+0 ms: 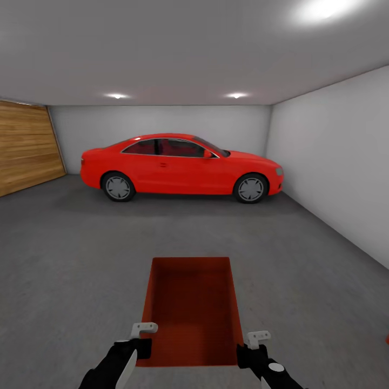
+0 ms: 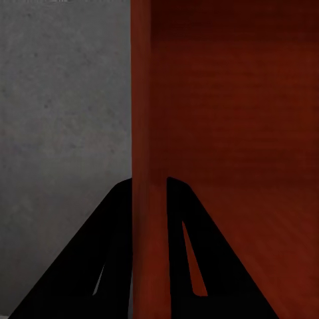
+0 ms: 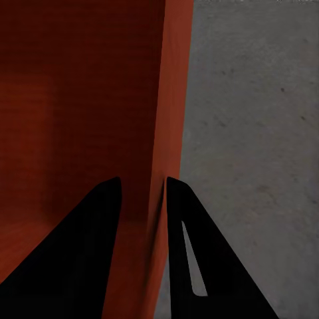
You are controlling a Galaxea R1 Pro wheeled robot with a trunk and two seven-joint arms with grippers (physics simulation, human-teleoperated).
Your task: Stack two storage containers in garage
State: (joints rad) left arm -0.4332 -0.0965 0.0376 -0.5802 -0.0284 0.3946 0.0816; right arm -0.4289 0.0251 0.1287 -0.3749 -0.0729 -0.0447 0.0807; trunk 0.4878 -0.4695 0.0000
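Head view: inside the garage [image 1: 162, 116], one storage container [image 1: 192, 310] held low and centred ahead of the trunk, open top up, long axis running straight away toward the red car [image 1: 181, 165]. Left pincer [image 1: 143, 328] at the near left corner, right pincer [image 1: 258, 337] at the near right corner, each equally close, one long side wall apiece.

Left wrist view: dark fingers [image 2: 100, 266] straddling the left wall, one outside, one inside, closed onto it. Right wrist view: fingers [image 3: 193, 259] likewise clamped across the right wall, concrete floor [image 3: 259, 133] beyond the outer face.

Probably hanging just above the floor rather than resting; contact not discernible. Plenty of bare concrete all round: car well ahead, white wall [image 1: 335, 162] well off to the right, wooden door [image 1: 27, 146] far left. Small red sliver at the right border, too little to identify. Likely next: straight down, level, both sides together.
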